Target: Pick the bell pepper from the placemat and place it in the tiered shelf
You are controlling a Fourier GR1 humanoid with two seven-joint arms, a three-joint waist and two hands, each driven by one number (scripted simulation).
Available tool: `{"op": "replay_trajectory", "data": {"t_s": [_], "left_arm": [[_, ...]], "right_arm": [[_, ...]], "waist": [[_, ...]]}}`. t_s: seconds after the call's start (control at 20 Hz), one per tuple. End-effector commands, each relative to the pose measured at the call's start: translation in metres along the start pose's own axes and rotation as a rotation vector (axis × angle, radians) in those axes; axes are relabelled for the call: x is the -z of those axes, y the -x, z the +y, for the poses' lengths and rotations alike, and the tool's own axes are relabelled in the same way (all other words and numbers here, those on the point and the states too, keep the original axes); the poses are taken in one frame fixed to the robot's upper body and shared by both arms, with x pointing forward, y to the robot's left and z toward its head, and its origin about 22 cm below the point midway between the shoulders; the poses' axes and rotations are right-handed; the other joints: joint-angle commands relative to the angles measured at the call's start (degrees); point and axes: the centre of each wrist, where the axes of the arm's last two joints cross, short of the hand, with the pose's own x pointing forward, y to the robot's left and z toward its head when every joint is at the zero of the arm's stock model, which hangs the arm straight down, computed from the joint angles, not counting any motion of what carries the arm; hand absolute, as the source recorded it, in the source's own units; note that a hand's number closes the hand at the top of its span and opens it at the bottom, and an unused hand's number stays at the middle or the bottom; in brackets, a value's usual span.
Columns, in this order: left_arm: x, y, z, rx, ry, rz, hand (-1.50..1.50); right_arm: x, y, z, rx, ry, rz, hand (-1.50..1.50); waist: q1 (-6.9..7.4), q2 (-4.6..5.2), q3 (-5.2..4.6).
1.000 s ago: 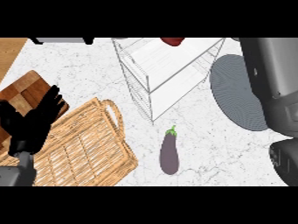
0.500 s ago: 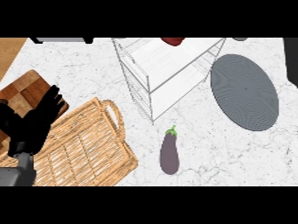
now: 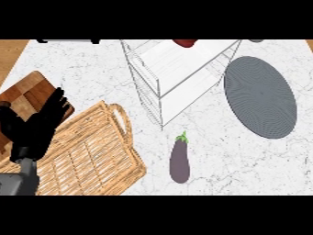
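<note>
Here, the white marble bench [image 3: 254,160] holds one grey oval placemat [image 3: 260,96], one purple eggplant [image 3: 180,159] and one woven basket [image 3: 91,153]. One red bell pepper [image 3: 184,42] sits in the white wire shelf [image 3: 179,73]. The black left hand [image 3: 31,128] rests spread.

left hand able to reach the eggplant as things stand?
Probably yes. The left hand is open above the wicker basket; the eggplant lies alone on bare counter just past its rim.

The surface [image 3: 254,165] is veined in grey on white. The placemat [image 3: 260,96] is finely ribbed grey, the tiered shelf [image 3: 186,64] white. The eggplant [image 3: 180,161] is coloured dark purple with a green stem, the basket [image 3: 91,156] woven tan, the left hand [image 3: 33,131] black.
</note>
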Motion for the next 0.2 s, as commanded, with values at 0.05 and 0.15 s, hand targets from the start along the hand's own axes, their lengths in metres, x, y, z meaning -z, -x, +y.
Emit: {"op": "replay_trajectory", "data": {"t_s": [0.05, 0.15], "left_arm": [[-0.008, 0.044, 0.001, -0.009, 0.005, 0.18, 0.0], [-0.001, 0.032, -0.01, 0.004, 0.017, 0.175, 0.0]], "right_arm": [[-0.013, -0.001, -0.062, 0.018, -0.021, 0.006, -1.5], [-0.016, 0.0, -0.074, 0.024, -0.036, -0.012, -1.5]], "waist": [[0.49, 1.07, -1.19], [0.52, 1.2, -1.13]]}}
